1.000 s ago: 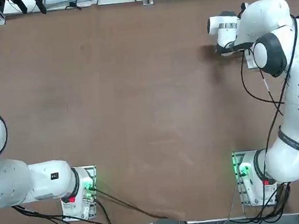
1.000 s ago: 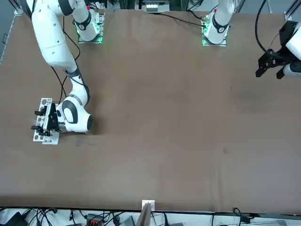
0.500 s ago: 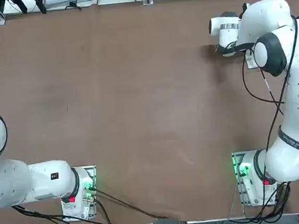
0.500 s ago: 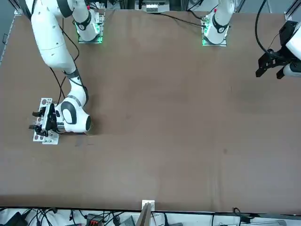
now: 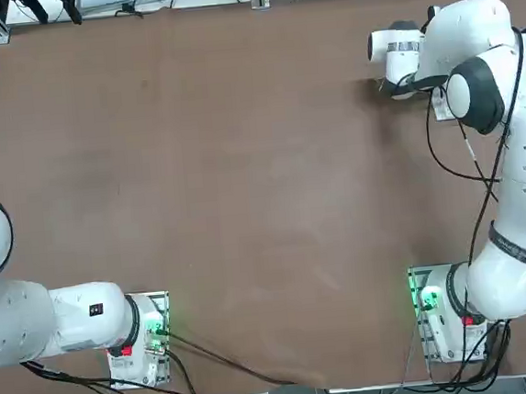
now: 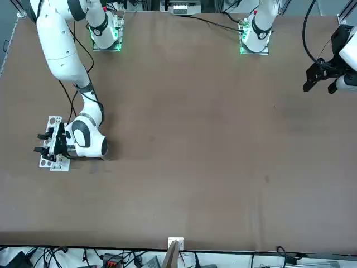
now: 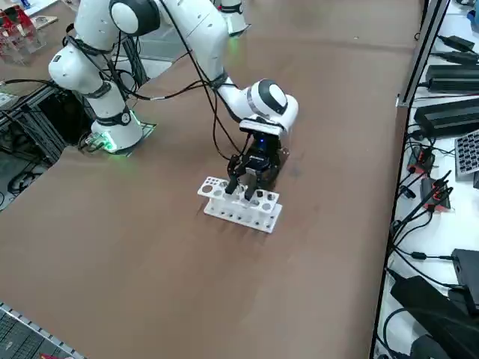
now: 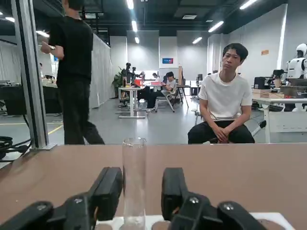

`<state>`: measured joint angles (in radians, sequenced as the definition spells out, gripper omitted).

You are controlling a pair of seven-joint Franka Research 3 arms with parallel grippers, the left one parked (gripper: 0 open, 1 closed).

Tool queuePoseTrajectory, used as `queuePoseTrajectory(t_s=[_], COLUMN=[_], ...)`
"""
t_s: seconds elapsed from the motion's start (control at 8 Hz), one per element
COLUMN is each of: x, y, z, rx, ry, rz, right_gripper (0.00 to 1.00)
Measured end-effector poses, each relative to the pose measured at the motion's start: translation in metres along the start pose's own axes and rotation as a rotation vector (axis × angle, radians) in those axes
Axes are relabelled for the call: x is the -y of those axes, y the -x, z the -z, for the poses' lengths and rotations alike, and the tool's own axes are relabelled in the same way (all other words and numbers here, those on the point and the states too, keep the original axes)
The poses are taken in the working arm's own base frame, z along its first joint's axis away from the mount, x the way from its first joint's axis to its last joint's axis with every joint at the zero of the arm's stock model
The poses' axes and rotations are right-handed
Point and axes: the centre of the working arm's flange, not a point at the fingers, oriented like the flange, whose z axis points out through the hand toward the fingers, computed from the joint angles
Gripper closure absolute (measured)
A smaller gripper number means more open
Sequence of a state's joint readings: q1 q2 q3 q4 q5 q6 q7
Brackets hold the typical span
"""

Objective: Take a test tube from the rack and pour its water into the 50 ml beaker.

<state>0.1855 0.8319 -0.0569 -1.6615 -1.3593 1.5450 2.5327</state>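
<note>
Overhead view: straight down on the brown table (image 5: 243,180), arm bases at the lower edge. Front view: from across the table, high, facing the robot; bases at the far edge, white rack (image 6: 51,152) at left. Right side view: raised, diagonal, nearer; same rack (image 7: 241,204) mid-frame under the gripper (image 7: 245,182). Wrist view: very close, level along the tabletop, out into the room; shares rack edge (image 8: 153,221) with front and side views.
</note>
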Motion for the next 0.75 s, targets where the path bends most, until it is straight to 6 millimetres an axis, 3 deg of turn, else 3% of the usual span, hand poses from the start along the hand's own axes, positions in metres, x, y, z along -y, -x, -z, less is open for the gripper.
queuePoseTrajectory(t_s=[0.38, 0.62, 0.75], x=[-0.0001, 0.0002, 0.0006], y=[0.0034, 0.005, 0.0047], z=[-0.0007, -0.0011, -0.0011], rx=[-0.009, -0.013, -0.014], ry=[-0.01, -0.014, -0.016], rz=[0.002, 0.003, 0.001], right_gripper=[0.52, 0.66, 0.68])
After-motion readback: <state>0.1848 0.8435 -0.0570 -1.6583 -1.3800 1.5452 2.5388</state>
